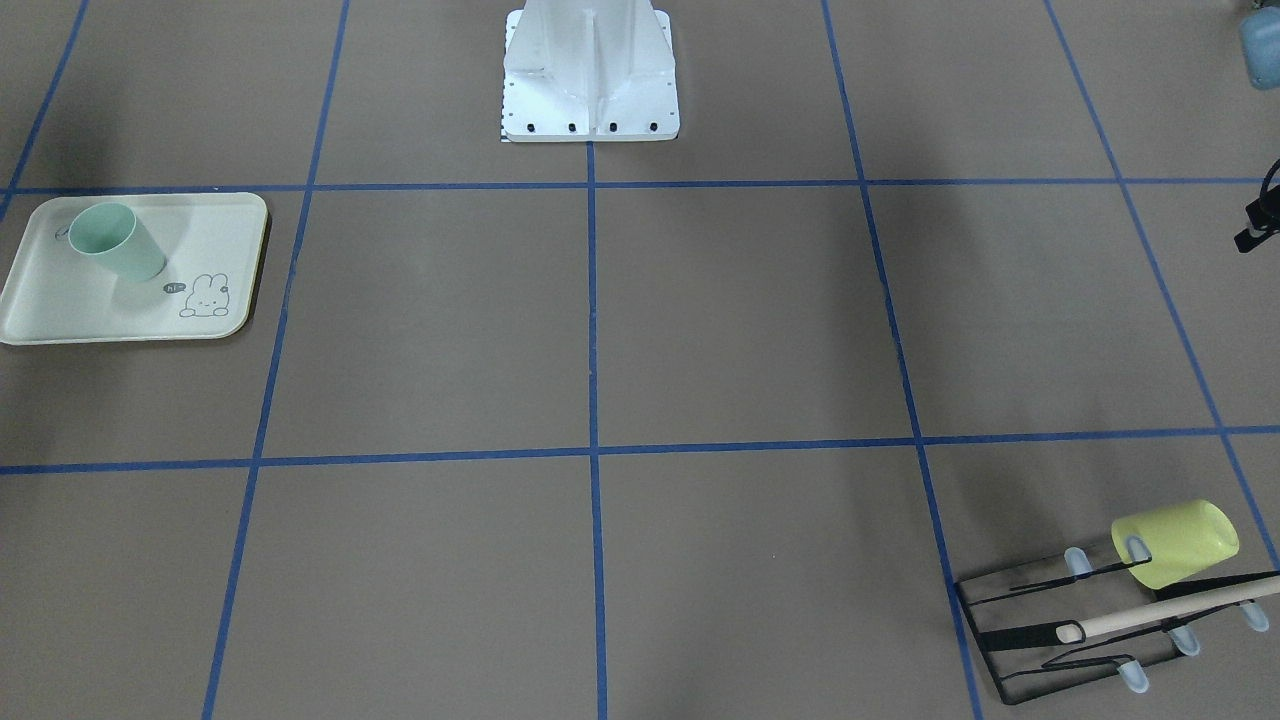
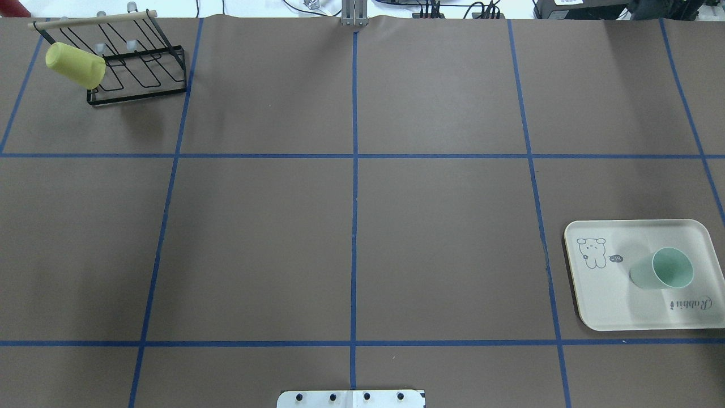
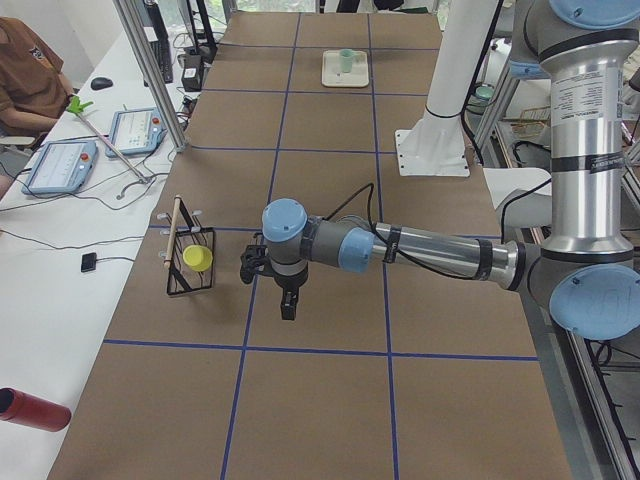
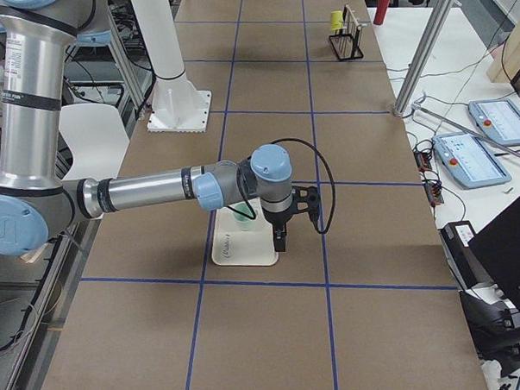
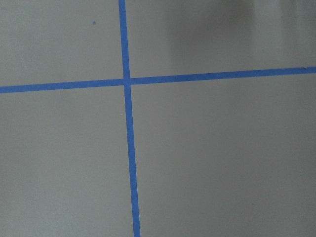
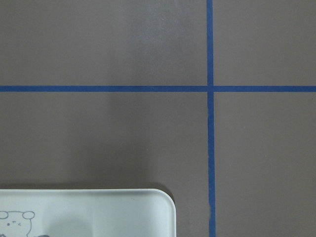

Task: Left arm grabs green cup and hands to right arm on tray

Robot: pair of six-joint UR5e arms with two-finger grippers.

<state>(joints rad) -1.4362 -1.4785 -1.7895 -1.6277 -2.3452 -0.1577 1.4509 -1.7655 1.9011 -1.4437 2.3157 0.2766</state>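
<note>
The green cup (image 2: 662, 269) stands upright, mouth up, on the tray (image 2: 600, 306), at the table's right side in the overhead view; both also show in the front view, cup (image 1: 118, 240) and tray (image 1: 60, 310). The right gripper (image 4: 281, 240) shows only in the right side view; it hangs above the tray's (image 4: 237, 252) outer edge, beside the cup (image 4: 242, 215), and it is open. The left gripper (image 3: 288, 305) shows only in the left side view, above bare table near the rack; it is open too. The right wrist view shows only the tray's corner (image 6: 98, 212).
A pale yellow cup (image 2: 75, 65) hangs on a black wire rack (image 2: 141, 73) with a wooden bar at the far left corner. The white robot base (image 1: 590, 80) stands at the table's near middle edge. Blue tape lines grid the brown table. An operator sits beside the table (image 3: 25, 80).
</note>
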